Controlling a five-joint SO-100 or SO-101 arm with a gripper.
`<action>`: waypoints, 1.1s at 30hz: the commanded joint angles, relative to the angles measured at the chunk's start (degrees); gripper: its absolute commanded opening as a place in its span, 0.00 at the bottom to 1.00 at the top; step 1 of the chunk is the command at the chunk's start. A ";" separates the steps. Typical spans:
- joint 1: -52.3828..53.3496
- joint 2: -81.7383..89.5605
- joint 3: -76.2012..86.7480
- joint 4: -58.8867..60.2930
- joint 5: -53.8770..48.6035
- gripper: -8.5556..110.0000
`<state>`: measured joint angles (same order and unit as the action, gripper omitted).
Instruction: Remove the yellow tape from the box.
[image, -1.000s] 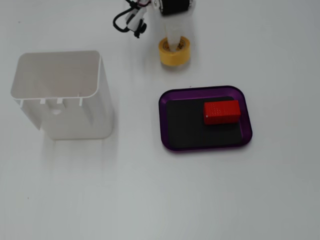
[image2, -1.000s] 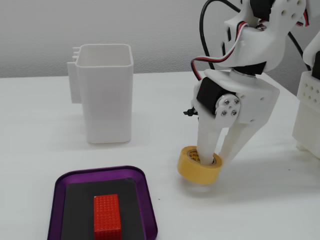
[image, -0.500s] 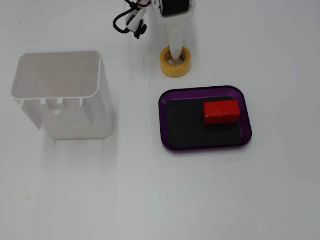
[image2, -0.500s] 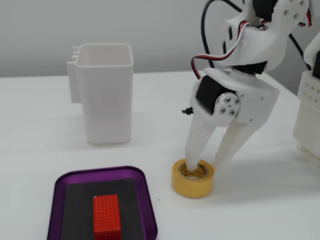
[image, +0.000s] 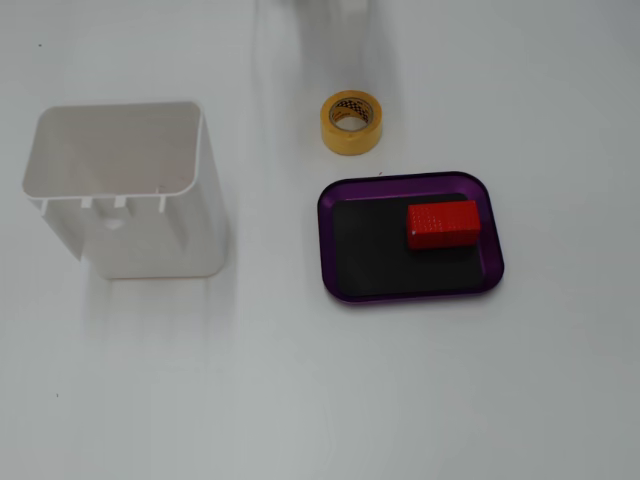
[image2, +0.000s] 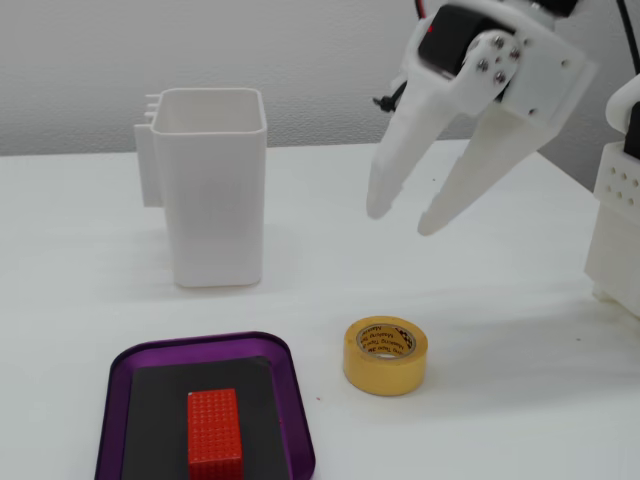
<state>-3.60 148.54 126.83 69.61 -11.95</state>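
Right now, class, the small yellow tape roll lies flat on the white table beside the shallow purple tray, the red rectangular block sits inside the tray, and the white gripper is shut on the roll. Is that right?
Not quite. The white gripper is open and raised clear above the small yellow tape roll, holding nothing, as this fixed side view shows. The rest stands: the roll lies flat on the white table beside the shallow purple tray, and the red rectangular block sits inside the tray.

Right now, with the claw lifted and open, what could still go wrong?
The yellow tape lies flat on the table just outside the purple box; a low return swing of the claw might nudge it back against the rim. The red block remains inside the box, so mistaking it for the target is possible.
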 joint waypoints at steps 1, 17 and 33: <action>-0.18 11.60 2.11 1.49 0.62 0.17; 0.35 50.10 45.79 1.32 3.69 0.17; 0.35 48.60 47.64 1.49 11.25 0.14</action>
<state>-3.60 192.22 174.20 71.28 -1.14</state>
